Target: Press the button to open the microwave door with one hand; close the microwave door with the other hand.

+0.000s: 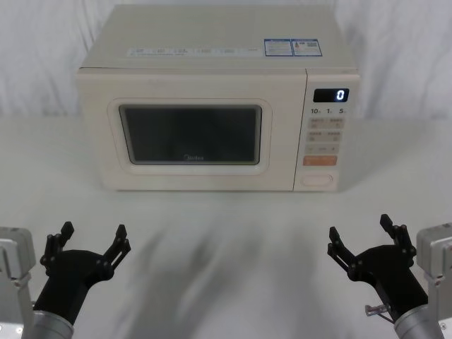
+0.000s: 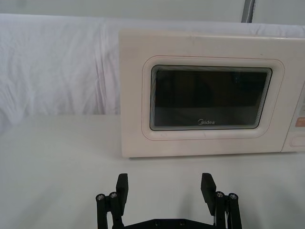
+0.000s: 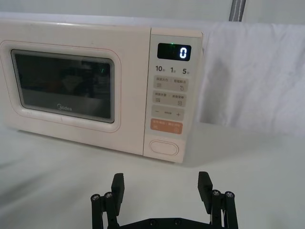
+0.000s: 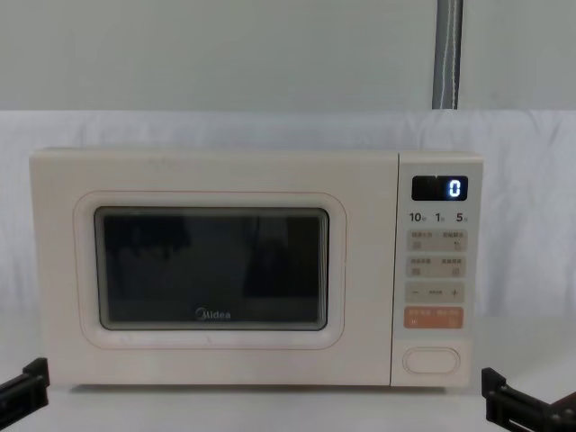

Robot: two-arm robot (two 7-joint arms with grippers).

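A cream microwave stands at the middle back of the white table. Its door [image 1: 191,134] [image 2: 209,98] [image 3: 64,88] [image 4: 211,270], with a dark window and Midea logo, is closed flush. The pill-shaped button [image 1: 318,179] [image 3: 164,148] [image 4: 431,360] sits at the bottom of the control panel, under the orange key. My left gripper [image 1: 92,244] [image 2: 164,188] hovers open near the table's front left, well short of the door. My right gripper [image 1: 364,236] [image 3: 161,186] hovers open at the front right, short of the button. Neither touches anything.
White cloth covers the table [image 1: 226,233] and hangs behind the microwave. The display [image 1: 330,94] reads 0. A grey pole [image 4: 447,54] stands behind at the right. Bare table lies between the grippers and the microwave.
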